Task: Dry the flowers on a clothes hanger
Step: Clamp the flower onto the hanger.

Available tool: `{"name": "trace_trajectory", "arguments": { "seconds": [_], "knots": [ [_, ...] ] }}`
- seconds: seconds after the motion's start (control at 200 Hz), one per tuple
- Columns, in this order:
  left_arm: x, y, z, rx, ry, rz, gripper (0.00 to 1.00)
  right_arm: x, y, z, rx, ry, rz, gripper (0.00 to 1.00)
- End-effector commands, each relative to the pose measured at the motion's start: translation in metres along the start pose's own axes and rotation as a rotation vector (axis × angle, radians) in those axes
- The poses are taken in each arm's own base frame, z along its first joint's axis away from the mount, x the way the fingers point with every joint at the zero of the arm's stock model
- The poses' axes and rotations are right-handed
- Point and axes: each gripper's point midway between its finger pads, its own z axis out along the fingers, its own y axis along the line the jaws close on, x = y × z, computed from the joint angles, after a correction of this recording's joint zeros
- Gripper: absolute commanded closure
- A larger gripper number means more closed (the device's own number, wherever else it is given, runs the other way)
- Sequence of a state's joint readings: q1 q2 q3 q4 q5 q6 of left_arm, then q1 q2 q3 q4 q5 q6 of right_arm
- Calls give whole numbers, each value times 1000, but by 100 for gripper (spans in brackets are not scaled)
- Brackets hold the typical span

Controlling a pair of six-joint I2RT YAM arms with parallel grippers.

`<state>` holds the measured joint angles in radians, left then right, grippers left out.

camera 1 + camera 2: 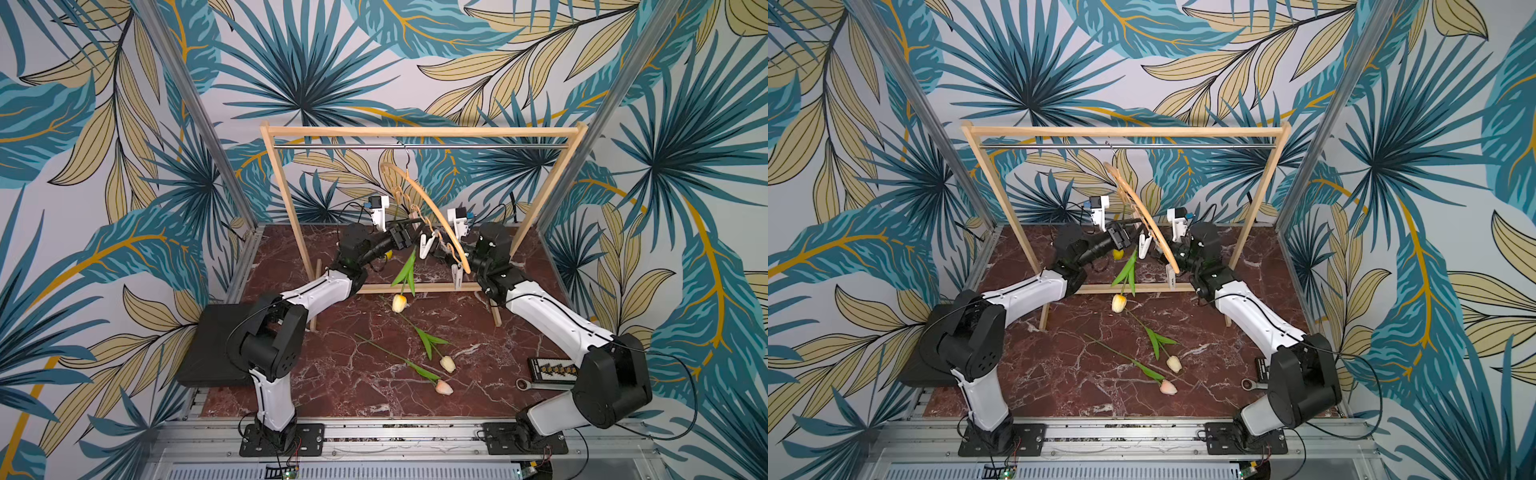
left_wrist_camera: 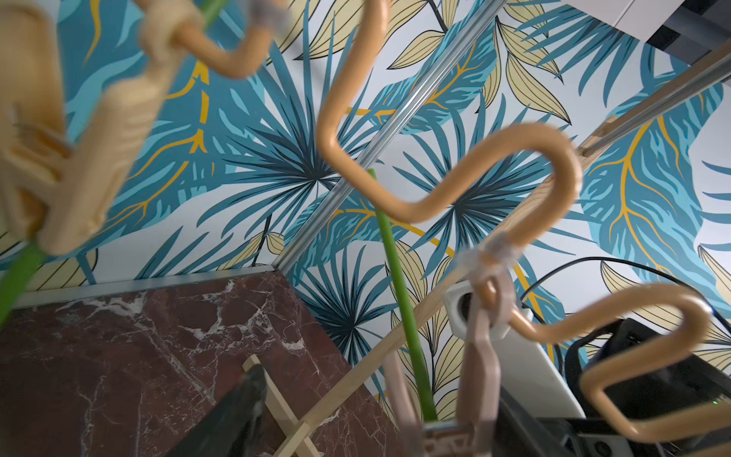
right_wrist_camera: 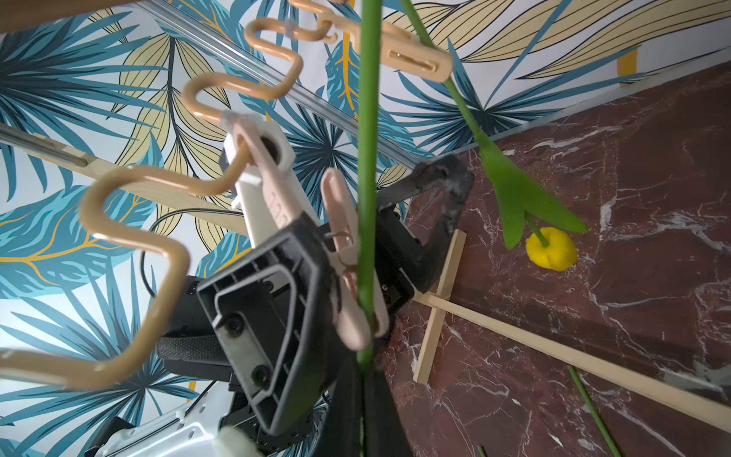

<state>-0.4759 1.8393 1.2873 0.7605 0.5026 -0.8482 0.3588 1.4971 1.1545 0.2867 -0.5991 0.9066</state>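
The clothes hanger (image 1: 441, 220) hangs tilted from the rack's rail, its wavy bar (image 2: 466, 186) close in the left wrist view. An orange-yellow flower (image 1: 399, 302) hangs head down, its stem (image 3: 367, 158) pinched in a white clip (image 3: 348, 285). My right gripper (image 3: 364, 376) is shut on that stem just under the clip. My left gripper (image 1: 419, 235) stands open, one finger (image 3: 277, 308) on each side of the clip. A yellow flower (image 3: 550, 249) hangs from another clip (image 3: 415, 59). Cream-white (image 1: 447, 363) and pink (image 1: 444, 387) flowers lie on the table.
The wooden rack (image 1: 415, 132) with its metal rail stands across the back of the marble table (image 1: 332, 395); its foot bar (image 1: 436, 287) runs under the hanger. A black pad (image 1: 216, 345) lies at the left, a wrench (image 1: 536, 384) and a bit tray (image 1: 552, 369) at the right.
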Motion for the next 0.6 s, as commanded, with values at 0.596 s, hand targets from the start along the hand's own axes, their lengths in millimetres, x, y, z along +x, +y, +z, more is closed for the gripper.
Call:
{"name": "trace_trajectory", "arguments": {
  "seconds": [0.596],
  "knots": [
    [49,23,-111,-431,206,96,9,56,-94,-41,320,101,34,65]
  ]
}}
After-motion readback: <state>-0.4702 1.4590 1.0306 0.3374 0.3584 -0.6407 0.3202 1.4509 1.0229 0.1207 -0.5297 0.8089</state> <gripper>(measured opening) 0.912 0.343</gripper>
